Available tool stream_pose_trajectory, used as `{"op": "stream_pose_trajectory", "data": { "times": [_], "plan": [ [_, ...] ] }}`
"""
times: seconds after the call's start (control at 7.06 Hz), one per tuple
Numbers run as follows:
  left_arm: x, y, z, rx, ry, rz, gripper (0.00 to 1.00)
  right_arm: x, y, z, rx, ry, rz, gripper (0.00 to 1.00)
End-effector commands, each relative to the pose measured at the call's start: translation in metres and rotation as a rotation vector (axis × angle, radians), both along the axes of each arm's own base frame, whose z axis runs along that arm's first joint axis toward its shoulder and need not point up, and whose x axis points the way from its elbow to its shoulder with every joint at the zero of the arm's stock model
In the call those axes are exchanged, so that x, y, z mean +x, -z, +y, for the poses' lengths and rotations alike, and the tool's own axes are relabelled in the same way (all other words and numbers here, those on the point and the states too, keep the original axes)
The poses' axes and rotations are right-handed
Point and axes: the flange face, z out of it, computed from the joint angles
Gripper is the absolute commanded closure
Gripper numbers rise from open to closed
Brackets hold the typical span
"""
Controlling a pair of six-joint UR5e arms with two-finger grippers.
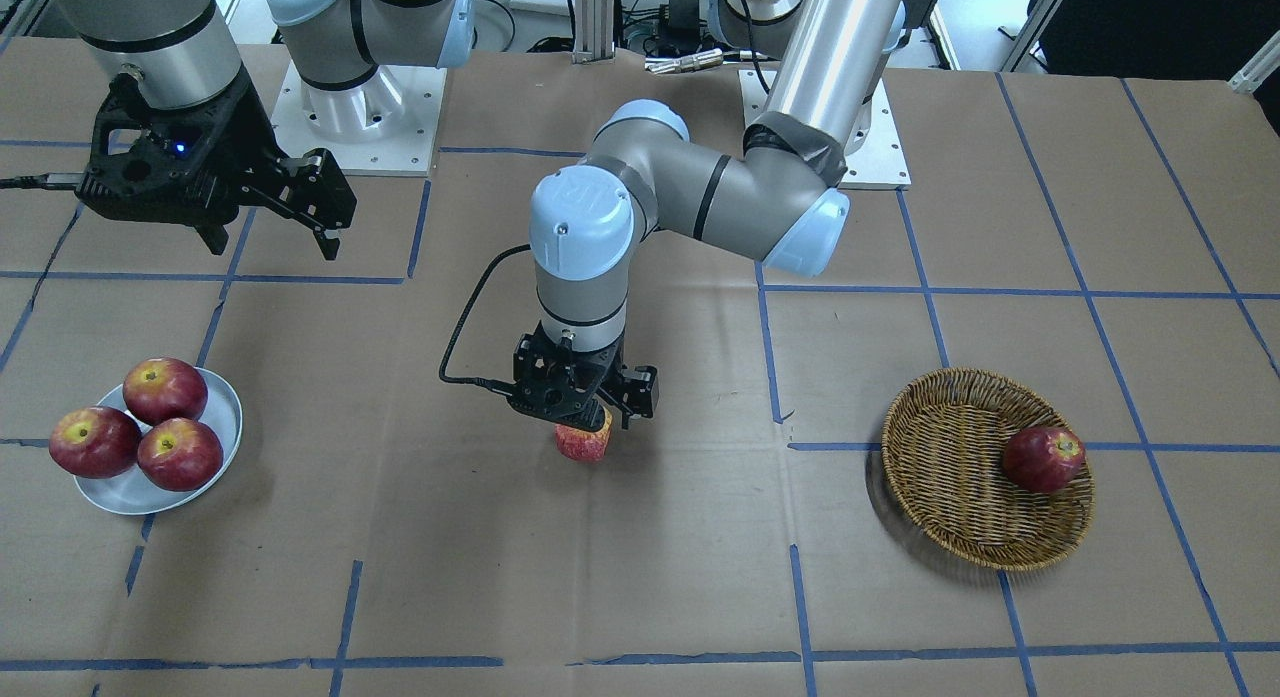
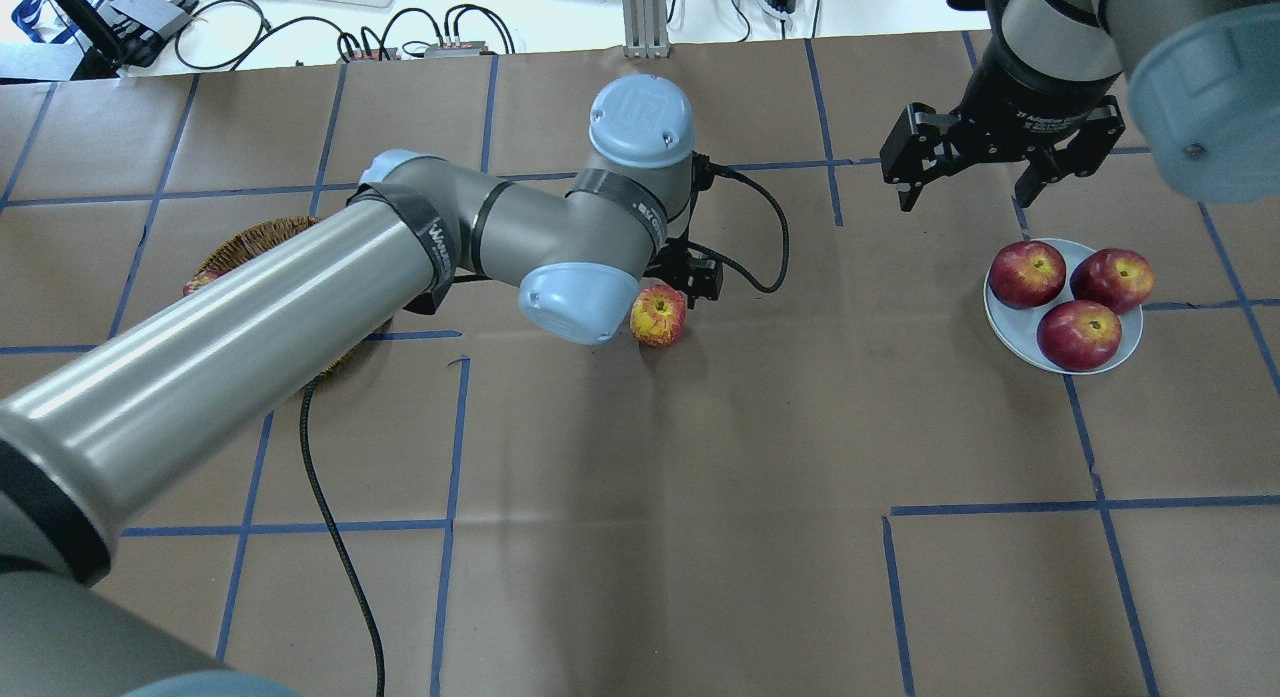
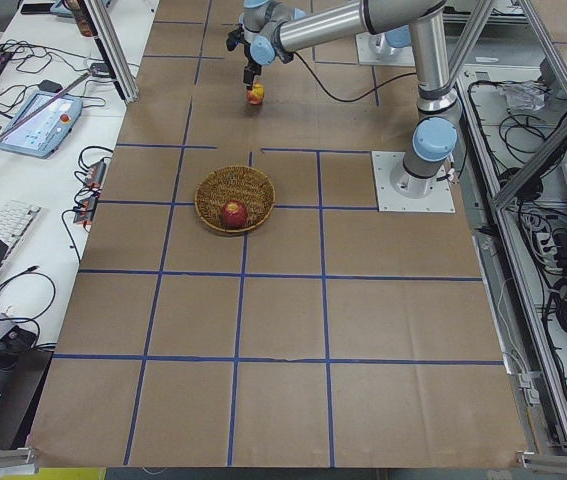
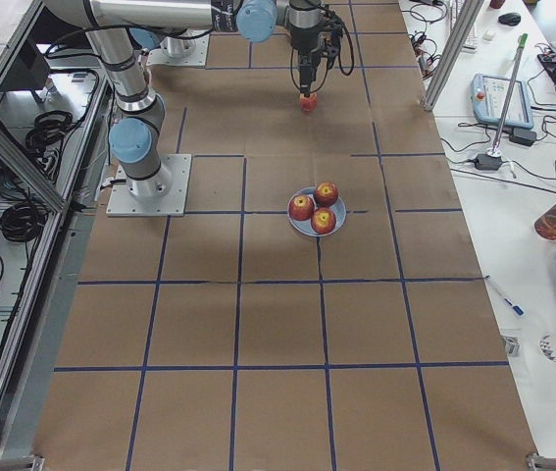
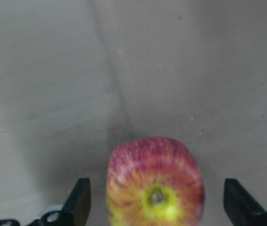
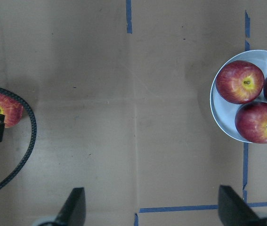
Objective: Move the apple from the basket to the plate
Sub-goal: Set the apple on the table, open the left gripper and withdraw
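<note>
The pale pinkish-red apple with yellow streaks sits on the brown paper at the table's middle, also in the overhead view and the left wrist view. My left gripper is over it, open, with a finger on each side and a gap to the apple. The wicker basket holds one dark red apple. The grey-white plate holds three dark red apples. My right gripper is open and empty, raised beyond the plate.
The left arm stretches over the basket in the overhead view and hides most of it. A black cable hangs from the left arm, above the paper. Blue tape lines mark a grid.
</note>
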Motion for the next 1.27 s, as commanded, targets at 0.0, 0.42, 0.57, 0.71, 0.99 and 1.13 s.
{"op": "stream_pose_trajectory", "data": {
  "times": [0.0,0.42,0.57,0.71,0.99,1.13],
  "plan": [
    [0.065,-0.108,0.031,0.023,-0.053,-0.011,0.01,0.001,0.000,0.000,-0.002,-0.001,0.000,0.00],
    [0.184,-0.220,0.091,0.052,-0.047,-0.016,0.01,0.008,-0.004,-0.003,-0.015,0.012,0.000,0.00],
    [0.209,-0.236,0.113,0.079,-0.097,-0.014,0.01,0.017,-0.002,-0.006,-0.009,0.037,-0.005,0.00],
    [0.226,-0.244,0.118,0.061,-0.135,-0.008,0.01,0.045,0.002,-0.007,-0.010,0.041,-0.007,0.00],
    [0.233,-0.237,0.119,0.069,-0.143,-0.012,0.01,0.127,0.030,-0.018,-0.048,0.058,-0.024,0.00],
    [0.233,-0.237,0.119,0.067,-0.145,-0.011,0.01,0.162,0.045,-0.019,-0.052,0.068,-0.032,0.00]
  ]
}}
